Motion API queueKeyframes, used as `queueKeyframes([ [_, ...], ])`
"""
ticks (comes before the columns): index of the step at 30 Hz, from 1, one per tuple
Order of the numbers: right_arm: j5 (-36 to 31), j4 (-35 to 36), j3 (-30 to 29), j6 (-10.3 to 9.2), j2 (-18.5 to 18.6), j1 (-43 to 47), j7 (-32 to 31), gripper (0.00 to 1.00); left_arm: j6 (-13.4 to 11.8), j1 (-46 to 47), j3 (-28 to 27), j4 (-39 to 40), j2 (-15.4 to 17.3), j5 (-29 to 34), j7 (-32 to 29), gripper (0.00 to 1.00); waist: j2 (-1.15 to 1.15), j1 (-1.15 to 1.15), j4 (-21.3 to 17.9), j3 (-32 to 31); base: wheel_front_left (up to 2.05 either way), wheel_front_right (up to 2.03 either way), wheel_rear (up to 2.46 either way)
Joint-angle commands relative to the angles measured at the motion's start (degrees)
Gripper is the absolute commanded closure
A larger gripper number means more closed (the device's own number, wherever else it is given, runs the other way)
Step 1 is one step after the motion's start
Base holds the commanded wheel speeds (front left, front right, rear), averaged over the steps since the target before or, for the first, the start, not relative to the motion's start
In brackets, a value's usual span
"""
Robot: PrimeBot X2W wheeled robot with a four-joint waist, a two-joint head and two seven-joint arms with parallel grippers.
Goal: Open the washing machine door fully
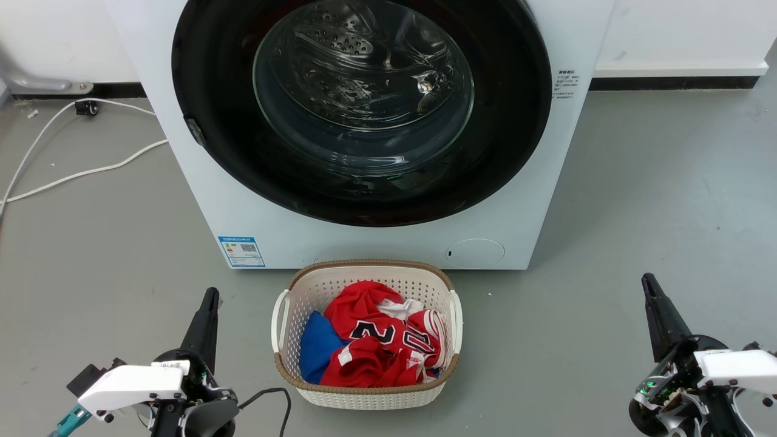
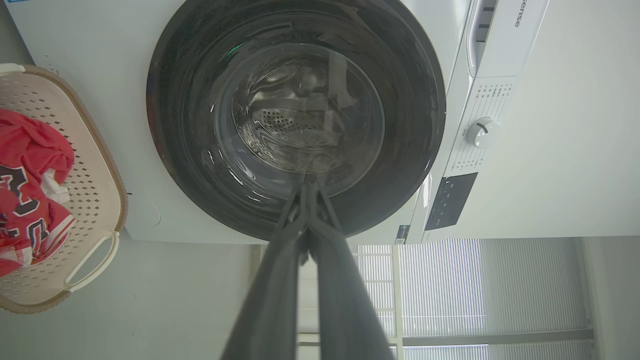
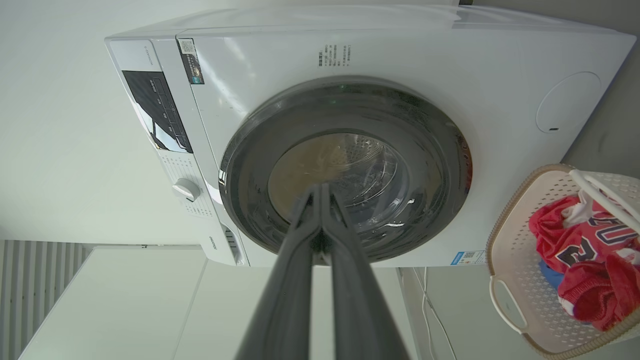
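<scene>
The white washing machine [image 1: 200, 200] stands ahead of me on the grey floor. Its round glossy black washing machine door [image 1: 206, 91] with a clear glass bowl at the centre lies flat against the front, closed. My left gripper [image 1: 211, 295] rests low at the left, fingers together and empty, well short of the machine. My right gripper [image 1: 648, 280] rests low at the right, also shut and empty. The left wrist view has the door [image 2: 170, 130] beyond the left gripper [image 2: 308, 186]. In the right wrist view the door [image 3: 440, 165] lies past the right gripper [image 3: 320, 187].
A white laundry basket [image 1: 306, 280] with red and blue clothes sits on the floor right in front of the machine, between my arms. White cables [image 1: 91, 170] trail over the floor at the left. A blue label [image 1: 241, 251] and round cap [image 1: 475, 252] mark the machine's lower front.
</scene>
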State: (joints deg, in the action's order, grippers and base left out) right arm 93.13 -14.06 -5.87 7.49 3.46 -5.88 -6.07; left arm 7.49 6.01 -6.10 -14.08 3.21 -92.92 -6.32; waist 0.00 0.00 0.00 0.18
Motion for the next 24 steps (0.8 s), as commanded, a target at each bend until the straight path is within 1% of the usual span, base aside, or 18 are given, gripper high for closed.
queueKeyframes([
  [1,-0.4,-0.1,-0.1,0.00,-0.2,-0.6,-0.1,1.00,0.2,0.5,-0.2,0.0,-0.1,0.4,0.0,1.00,0.00,0.00,0.0,0.0,0.00,0.00,0.00],
  [17,-0.5,-0.1,-0.2,0.00,-0.3,-0.7,-0.3,1.00,0.2,0.5,-0.3,-0.1,-0.2,0.5,-0.1,1.00,0.00,0.00,0.0,0.0,0.00,0.00,0.00],
  [18,-0.2,-0.1,-0.2,0.00,-0.1,0.0,-0.1,0.00,0.0,0.0,-0.1,-0.1,-0.1,0.1,-0.1,0.00,0.00,0.00,0.0,0.0,0.00,0.00,0.00],
  [22,-0.2,-1.9,-0.1,-0.01,-0.3,1.7,0.0,0.00,0.0,-1.7,0.2,-2.0,-0.4,0.0,0.0,0.00,0.00,0.00,0.0,0.0,0.00,0.00,0.00],
  [24,-0.8,-1.7,0.0,-0.01,-0.3,1.8,0.6,0.00,0.0,-1.8,0.2,-1.4,-0.4,0.4,0.6,0.00,0.00,0.00,0.0,0.0,0.00,0.00,0.00],
])
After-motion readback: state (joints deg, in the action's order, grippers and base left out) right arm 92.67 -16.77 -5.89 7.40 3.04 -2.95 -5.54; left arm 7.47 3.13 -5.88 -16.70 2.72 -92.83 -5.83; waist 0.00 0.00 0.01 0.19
